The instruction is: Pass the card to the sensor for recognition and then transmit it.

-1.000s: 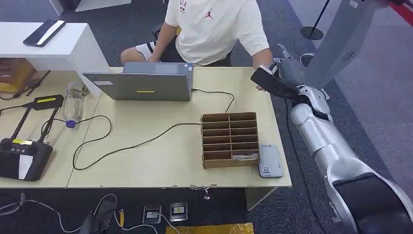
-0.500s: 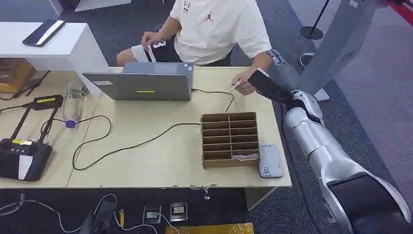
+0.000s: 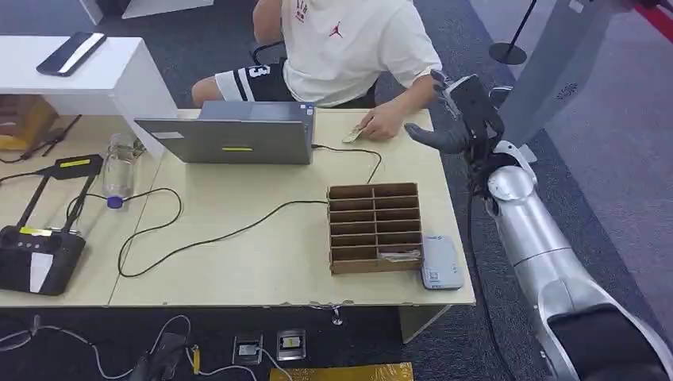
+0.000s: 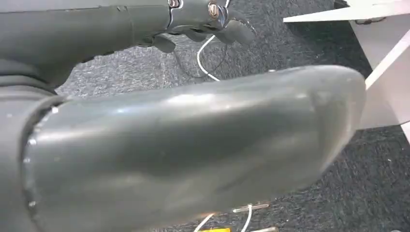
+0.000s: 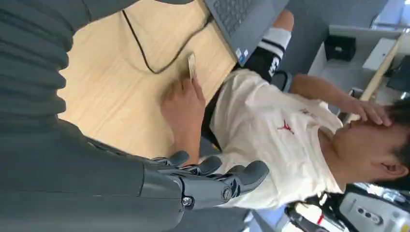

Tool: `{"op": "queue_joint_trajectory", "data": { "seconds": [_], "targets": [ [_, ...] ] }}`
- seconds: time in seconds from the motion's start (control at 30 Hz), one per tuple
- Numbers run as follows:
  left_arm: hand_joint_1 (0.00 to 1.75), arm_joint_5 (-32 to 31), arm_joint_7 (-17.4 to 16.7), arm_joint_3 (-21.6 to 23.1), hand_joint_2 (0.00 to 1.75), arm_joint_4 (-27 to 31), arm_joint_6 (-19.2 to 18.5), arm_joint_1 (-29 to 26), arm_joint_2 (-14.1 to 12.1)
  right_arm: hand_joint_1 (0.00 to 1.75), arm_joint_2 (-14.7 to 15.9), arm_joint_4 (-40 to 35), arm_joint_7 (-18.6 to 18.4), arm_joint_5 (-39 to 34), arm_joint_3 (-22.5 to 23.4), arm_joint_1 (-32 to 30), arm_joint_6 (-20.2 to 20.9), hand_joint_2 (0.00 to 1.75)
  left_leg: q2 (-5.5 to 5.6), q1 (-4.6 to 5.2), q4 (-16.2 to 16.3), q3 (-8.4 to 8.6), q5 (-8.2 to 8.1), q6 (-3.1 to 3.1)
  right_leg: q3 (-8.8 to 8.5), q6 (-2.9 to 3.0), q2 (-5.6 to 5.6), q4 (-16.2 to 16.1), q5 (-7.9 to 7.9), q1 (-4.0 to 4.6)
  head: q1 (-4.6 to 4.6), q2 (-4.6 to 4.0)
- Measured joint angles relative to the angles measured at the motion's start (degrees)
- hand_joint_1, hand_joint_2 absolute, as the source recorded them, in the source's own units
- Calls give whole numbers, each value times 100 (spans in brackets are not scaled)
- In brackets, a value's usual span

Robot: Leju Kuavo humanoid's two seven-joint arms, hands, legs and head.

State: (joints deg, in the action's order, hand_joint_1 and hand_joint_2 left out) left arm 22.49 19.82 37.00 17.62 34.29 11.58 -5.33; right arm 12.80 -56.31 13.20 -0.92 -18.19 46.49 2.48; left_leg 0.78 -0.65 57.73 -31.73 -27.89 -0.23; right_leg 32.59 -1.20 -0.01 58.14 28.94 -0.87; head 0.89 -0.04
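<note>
While the right hand (image 3: 460, 119) hangs empty with fingers (image 5: 241, 176) loosely spread, the card (image 3: 351, 136) lies beyond them under the person's hand (image 3: 381, 123); reaching in risks collision. Left hand's state cannot be told.

We cannot read the card (image 3: 351, 136) under the person's hand (image 3: 383, 123): it is too small in the head view, and in the right wrist view the person's fingers cover one end of it. In the left wrist view a thick grey thumb blocks most of the picture, so of the left hand (image 4: 203, 24) we make out just a few dark fingertips (image 4: 240, 32) over the carpet, too little to judge their spread. What lies in the nearest slot of the cardboard organizer (image 3: 374, 226) is too small to identify, and the print on the white card reader (image 3: 440, 262) beside it is unreadable.
</note>
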Motion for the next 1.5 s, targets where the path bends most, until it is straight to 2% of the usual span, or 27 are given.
{"op": "queue_joint_trajectory", "data": {
  "seconds": [0.17,0.33,0.47,0.6,0.8,0.9,1.03,1.23,1.37,1.5],
  "targets": [
    [0,120,55,9,0,-7,7,-75,-31,0,265,-1491,-631,-543,181,-797,417,175,-3,1,0,-2,-2,2,4,0,3,-1,0,-1,0,0],
    [0,221,79,9,0,-11,9,-128,-59,0,529,-2678,-1427,-1079,273,-1416,683,175,-3,1,-1,1,-2,2,2,0,2,-2,0,-1,0,0],
    [0,254,79,9,0,-11,15,-167,-83,0,704,-3550,-1922,-1099,322,-1854,764,175,-5,0,-1,1,-2,2,2,1,3,-2,1,0,2,0],
    [0,330,79,9,0,-11,24,-235,-112,0,848,-4278,-2223,-1053,334,-2286,832,175,-5,0,-2,-1,-3,1,2,1,3,-2,2,0,0,0],
    [0,433,94,9,0,-11,33,-295,-114,0,999,-4867,-2404,-881,348,-2698,1118,175,-5,1,-2,-2,-3,1,2,1,2,-3,2,-1,0,0],
    [0,465,94,9,0,-13,33,-297,-114,0,1082,-5083,-2470,-488,335,-2832,1324,175,-5,1,-3,-2,-3,1,2,1,3,-3,2,-1,0,0],
    [0,477,92,9,0,-11,37,-297,-114,0,1183,-5140,-2343,542,276,-3006,1422,175,-4,1,-3,-2,-3,1,1,1,1,-3,2,-1,0,0],
    [0,477,83,9,0,-11,39,-296,-112,0,1294,-5197,-2286,838,149,-3116,1431,175,-5,0,-3,-3,-3,1,3,1,2,-3,2,0,0,0],
    [0,477,0,9,0,-11,50,-296,-112,0,1445,-5228,-2258,2429,-26,-3227,1420,175,-4,1,-3,-4,-3,1,2,1,0,-3,2,-1,2,0],
    [0,477,-70,9,0,-11,57,-296,-105,0,1513,-5228,-2212,3407,-195,-3339,1328,175,-5,1,-3,-4,-3,1,3,1,2,-3,2,-1,0,0]
  ]
}}
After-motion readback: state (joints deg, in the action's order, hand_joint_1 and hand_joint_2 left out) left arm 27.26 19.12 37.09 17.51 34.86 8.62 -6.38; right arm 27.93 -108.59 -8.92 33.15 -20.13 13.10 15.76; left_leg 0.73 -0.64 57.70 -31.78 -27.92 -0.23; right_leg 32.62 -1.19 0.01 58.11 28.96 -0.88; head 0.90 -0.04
